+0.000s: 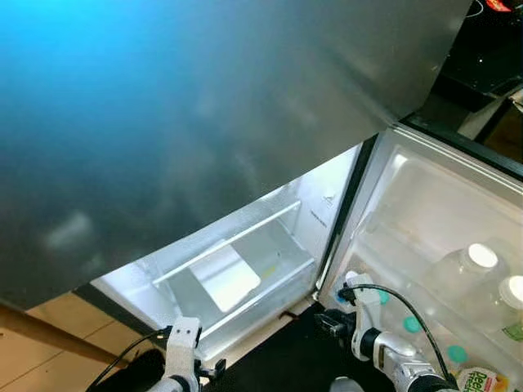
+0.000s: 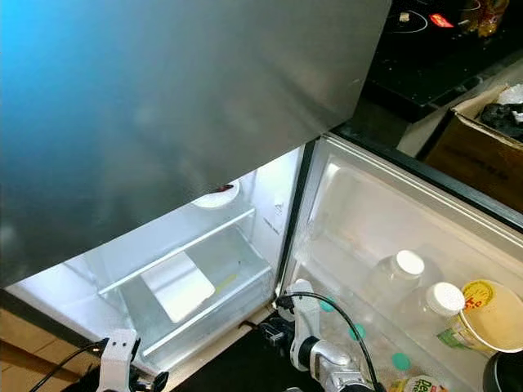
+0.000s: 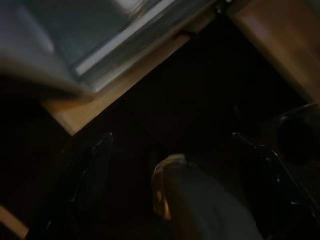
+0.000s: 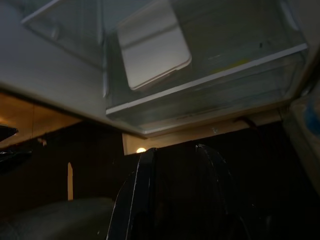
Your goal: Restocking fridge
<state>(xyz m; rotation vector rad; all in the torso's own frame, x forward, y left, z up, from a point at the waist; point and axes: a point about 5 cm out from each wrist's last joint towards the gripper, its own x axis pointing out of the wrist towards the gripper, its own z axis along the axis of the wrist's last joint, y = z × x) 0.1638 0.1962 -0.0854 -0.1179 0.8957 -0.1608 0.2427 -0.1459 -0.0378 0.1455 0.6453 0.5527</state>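
The fridge stands open below me. Its lit lower compartment holds a clear crisper drawer point(image 1: 245, 278) under a glass shelf point(image 2: 176, 253), and a white dish point(image 2: 216, 194) sits deeper inside. The open door's rack point(image 2: 343, 269) on the right carries two white-capped bottles point(image 2: 409, 263) point(image 2: 445, 298), a yellow-lidded cup point(image 2: 490, 306) and teal-capped items point(image 1: 413, 324). My left gripper point(image 3: 171, 135) hangs low over the dark floor, open wide, with a pale rounded thing point(image 3: 195, 200) below it that I cannot identify. My right gripper point(image 4: 175, 147) hovers before the drawer, its fingers a little apart and empty.
A large grey fridge door point(image 1: 204, 106) fills the upper left, close to my head. A cardboard box point(image 2: 482, 139) and a dark counter point(image 2: 433, 49) lie at the far right. Wooden floor point(image 1: 57, 335) shows at lower left, and a dark mat point(image 1: 278, 363) lies under my arms.
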